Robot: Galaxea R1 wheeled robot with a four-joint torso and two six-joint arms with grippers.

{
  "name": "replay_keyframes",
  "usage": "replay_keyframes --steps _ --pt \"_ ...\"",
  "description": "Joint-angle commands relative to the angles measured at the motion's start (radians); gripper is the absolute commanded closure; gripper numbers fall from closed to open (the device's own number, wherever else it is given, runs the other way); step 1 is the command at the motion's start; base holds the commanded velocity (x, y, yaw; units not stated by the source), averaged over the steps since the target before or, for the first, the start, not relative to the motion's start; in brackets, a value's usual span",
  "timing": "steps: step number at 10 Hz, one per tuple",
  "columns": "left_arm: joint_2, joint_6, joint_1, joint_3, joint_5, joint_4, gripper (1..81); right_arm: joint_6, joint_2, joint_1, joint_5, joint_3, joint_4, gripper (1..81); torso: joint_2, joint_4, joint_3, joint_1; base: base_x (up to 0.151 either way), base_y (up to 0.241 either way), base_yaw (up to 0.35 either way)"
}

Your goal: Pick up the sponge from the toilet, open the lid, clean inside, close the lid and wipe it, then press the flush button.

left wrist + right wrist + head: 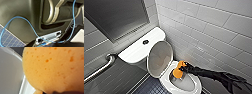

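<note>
Right gripper [182,66] clamped on sponge [177,73], pad held just below it inside toilet [164,80] bowl for scrubbing; lid [159,58] upright beyond, giving access

Raised lid [159,58] blocks toilet [197,86] rear, tiled wall [209,32] close rt; access open from above.

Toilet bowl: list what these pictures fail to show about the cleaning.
- Head view: the toilet bowl surface under the sponge, hidden by it and the right end effector.
- Right wrist view: where the sponge touches the ceramic, blocked by the sponge.
- Head view: the toilet's front rim, cut off by the lower edge.
- Head view: the flush button, too small for detail.
</note>
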Motion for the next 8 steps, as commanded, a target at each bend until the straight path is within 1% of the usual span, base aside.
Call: replay_keyframes --steps 1,2,4,6,8 --pt "0.001 -0.001 0.047 0.014 0.085 -0.003 1.0 0.049 -0.062 0.105 0.014 0.098 0.005 81.1 0.0 0.0 0.0 0.0 0.0 0.0 0.0" --pt "0.004 0.001 0.047 0.014 0.085 -0.002 1.0 0.055 -0.12 0.094 0.016 0.181 0.008 81.1 0.0 0.0 0.0 0.0 0.0 0.0 0.0" --pt "0.007 0.002 0.047 0.015 0.085 -0.002 1.0 0.102 -0.18 0.063 0.03 0.217 0.018 81.1 0.0 0.0 0.0 0.0 0.0 0.0 0.0" --pt "0.009 0.004 0.051 0.014 0.085 0.001 1.0 0.11 -0.229 0.033 0.048 0.272 0.018 81.1 0.0 0.0 0.0 0.0 0.0 0.0 0.0" --pt "0.016 0.005 0.051 0.015 0.085 0.006 1.0 0.11 -0.31 -0.006 0.054 0.349 0.021 81.1 0.0 0.0 0.0 0.0 0.0 0.0 0.0"
